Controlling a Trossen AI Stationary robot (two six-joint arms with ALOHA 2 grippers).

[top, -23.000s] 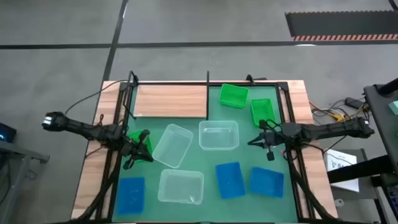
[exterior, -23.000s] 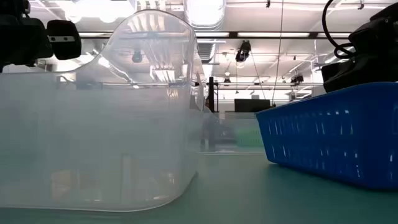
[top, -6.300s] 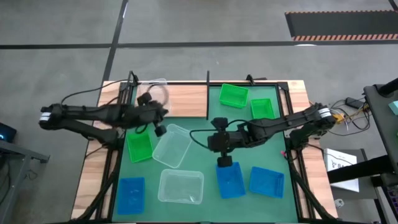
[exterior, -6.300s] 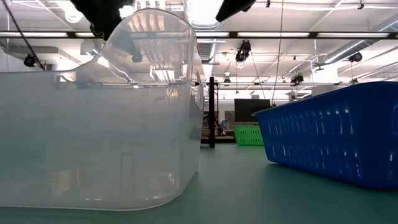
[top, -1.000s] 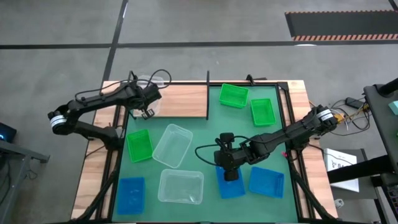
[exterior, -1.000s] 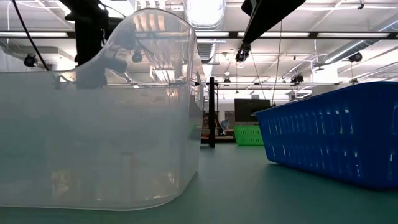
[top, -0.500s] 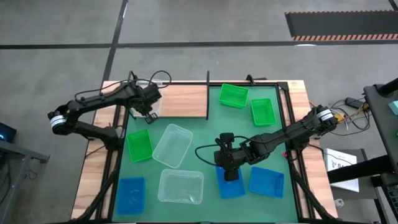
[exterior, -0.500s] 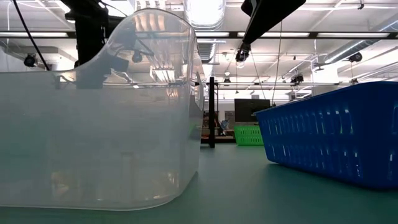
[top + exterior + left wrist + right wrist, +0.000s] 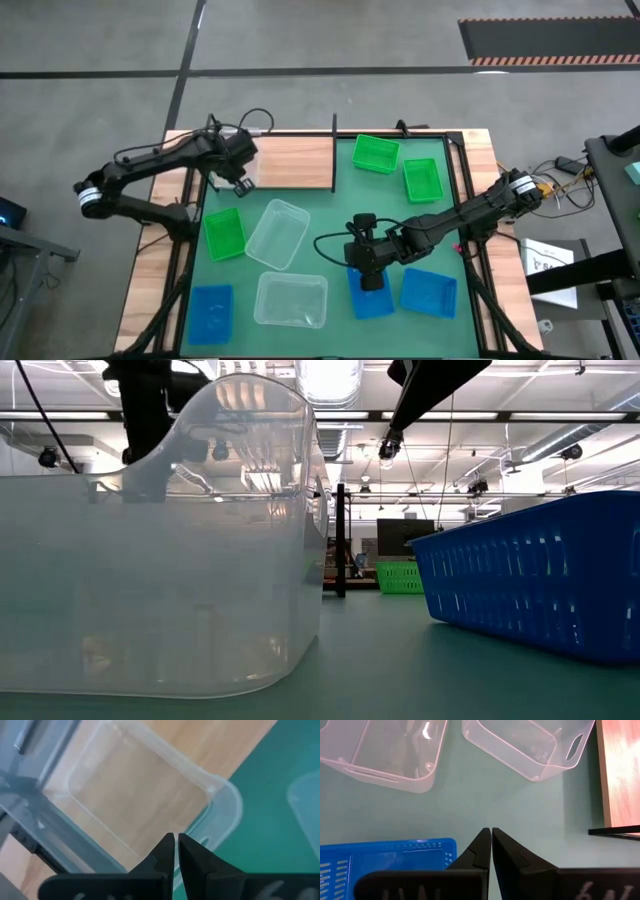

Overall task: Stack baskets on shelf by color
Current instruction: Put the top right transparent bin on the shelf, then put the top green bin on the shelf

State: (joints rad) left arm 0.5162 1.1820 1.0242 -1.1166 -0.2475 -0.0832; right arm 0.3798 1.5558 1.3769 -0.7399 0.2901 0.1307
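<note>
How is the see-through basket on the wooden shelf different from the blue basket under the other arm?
The clear basket is see-through with smooth walls; the blue basket is solid blue with slotted walls. The clear basket sits on the shelf; the blue basket sits on the green mat. Both are shallow and rectangular, each with a gripper above it.

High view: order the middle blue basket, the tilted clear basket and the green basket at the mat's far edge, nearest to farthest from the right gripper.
From the right gripper:
1. Middle blue basket, directly beneath it at the near side.
2. Tilted clear basket, toward the left arm's side, mid-mat.
3. Green basket, at the far edge beside the shelf.
</note>
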